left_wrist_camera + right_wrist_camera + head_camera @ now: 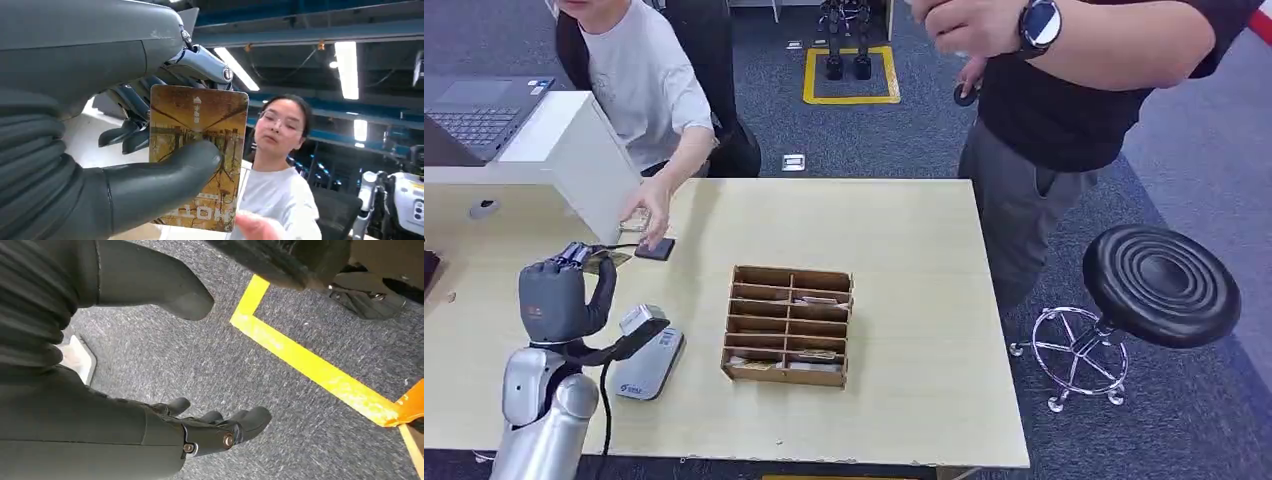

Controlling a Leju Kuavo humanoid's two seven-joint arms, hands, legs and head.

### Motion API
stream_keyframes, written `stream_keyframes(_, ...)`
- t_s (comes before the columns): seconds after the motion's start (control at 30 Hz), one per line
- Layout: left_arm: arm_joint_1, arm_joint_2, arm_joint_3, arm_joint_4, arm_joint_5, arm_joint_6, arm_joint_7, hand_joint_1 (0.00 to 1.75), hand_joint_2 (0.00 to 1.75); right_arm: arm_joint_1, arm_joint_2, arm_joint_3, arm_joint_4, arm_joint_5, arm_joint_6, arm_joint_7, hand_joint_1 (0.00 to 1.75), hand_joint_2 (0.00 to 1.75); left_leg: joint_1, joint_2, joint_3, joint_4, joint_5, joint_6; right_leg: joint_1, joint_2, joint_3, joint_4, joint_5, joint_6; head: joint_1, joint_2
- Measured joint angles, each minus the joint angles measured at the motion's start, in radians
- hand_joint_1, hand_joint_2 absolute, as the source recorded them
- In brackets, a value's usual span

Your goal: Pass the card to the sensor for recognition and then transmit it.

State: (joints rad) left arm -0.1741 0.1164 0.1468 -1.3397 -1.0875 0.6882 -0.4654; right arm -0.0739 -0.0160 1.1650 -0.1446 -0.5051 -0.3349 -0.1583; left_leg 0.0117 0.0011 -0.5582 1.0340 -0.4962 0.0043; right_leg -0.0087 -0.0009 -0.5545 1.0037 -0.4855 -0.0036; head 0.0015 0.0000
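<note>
My left hand (562, 293) is raised above the table's left side and pinches a yellow-brown picture card (607, 259) between thumb and fingers. In the left wrist view the card (199, 150) stands upright with the thumb (165, 185) pressed on its face. A person's fingertips (255, 227) are close to the card's far edge. The grey-white sensor unit (649, 365) lies flat on the table just right of my left arm, with a small scanner head (641, 319) on a black stalk. My right hand (150, 435) hangs over the carpet, fingers apart and holding nothing.
A seated person's hand (650, 214) is held above the table (904, 240) near the card. A wooden slotted card box (789, 325) stands mid-table. A laptop (474, 110) sits at far left. Another person (1064, 100) and a black stool (1160, 285) are to the right.
</note>
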Motion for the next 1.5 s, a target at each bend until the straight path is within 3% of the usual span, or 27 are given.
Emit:
stream_keyframes(0.33,-0.025,-0.035,0.049,0.028,0.016,0.005,-0.015,1.75,1.75,-0.007,0.000,0.004,-0.004,0.000,0.008,0.003,0.00,1.75,0.000,0.000,0.000,0.000,0.000,0.000,0.000,0.000,0.000,0.000,0.000,0.000,0.000,0.000)
stream_keyframes(0.37,-0.026,-0.035,0.049,0.031,0.027,0.005,-0.010,0.00,1.75,-0.007,0.000,0.004,-0.004,0.000,0.008,0.003,0.00,1.75,0.000,0.000,0.000,0.000,0.000,0.000,0.000,0.000,0.000,0.000,0.000,0.000,0.000,0.000)
stream_keyframes(0.5,-0.026,-0.030,0.040,0.037,0.085,0.005,0.016,0.00,1.75,-0.007,0.000,0.004,-0.004,-0.001,0.010,0.003,0.00,1.75,0.000,0.000,0.000,0.000,0.000,0.000,0.000,0.000,-0.001,0.000,0.000,0.000,0.000,0.000)
stream_keyframes(0.7,-0.027,0.025,-0.039,0.044,0.210,-0.005,0.095,0.00,1.75,-0.008,0.000,0.004,-0.006,-0.006,0.010,0.003,0.00,1.75,0.000,0.000,-0.001,0.000,0.000,0.000,0.000,0.000,-0.001,0.000,0.000,0.000,0.000,0.000)
stream_keyframes(0.83,-0.026,0.067,-0.088,0.044,0.269,-0.093,0.131,0.00,1.75,-0.007,0.001,0.004,-0.007,-0.010,0.010,0.003,0.00,1.75,0.000,0.000,-0.001,0.000,0.000,0.000,0.000,0.000,-0.001,0.000,0.000,0.000,0.000,0.000)
stream_keyframes(0.97,-0.008,0.121,-0.140,0.027,0.361,-0.266,0.111,0.00,1.75,-0.006,0.000,0.004,-0.006,-0.022,0.010,-0.003,0.00,1.75,0.000,0.001,-0.001,0.000,0.000,0.000,0.000,0.001,-0.001,0.000,0.000,0.000,0.000,0.000)
stream_keyframes(1.1,0.068,0.191,-0.230,-0.096,0.495,-0.579,0.063,0.00,1.75,-0.003,0.000,0.004,-0.005,-0.034,0.011,-0.007,0.00,1.75,0.000,0.002,-0.002,0.000,0.000,0.000,0.000,0.002,-0.002,0.000,0.000,0.000,0.000,0.000)
stream_keyframes(1.2,0.120,0.239,-0.303,-0.186,0.503,-0.659,0.037,0.00,1.75,0.000,0.000,0.004,-0.003,-0.037,0.014,-0.004,0.00,1.75,0.000,0.002,-0.003,0.000,0.000,0.000,0.000,0.002,-0.004,0.000,0.000,0.000,0.000,0.000)
stream_keyframes(1.33,0.147,0.264,-0.394,-0.281,0.448,-0.661,0.014,0.00,1.75,0.001,0.000,0.004,0.000,-0.038,0.015,0.000,0.00,1.75,0.000,0.001,-0.004,0.000,0.000,0.000,0.000,0.001,-0.004,0.000,0.000,0.000,0.000,0.000)
stream_keyframes(1.5,0.138,0.270,-0.532,-0.357,0.306,-0.564,0.026,0.00,1.75,0.001,0.000,0.004,0.002,-0.039,0.019,-0.002,0.00,1.75,0.000,0.001,-0.004,0.000,0.000,0.000,0.000,0.001,-0.004,0.000,0.001,0.001,0.000,0.000)
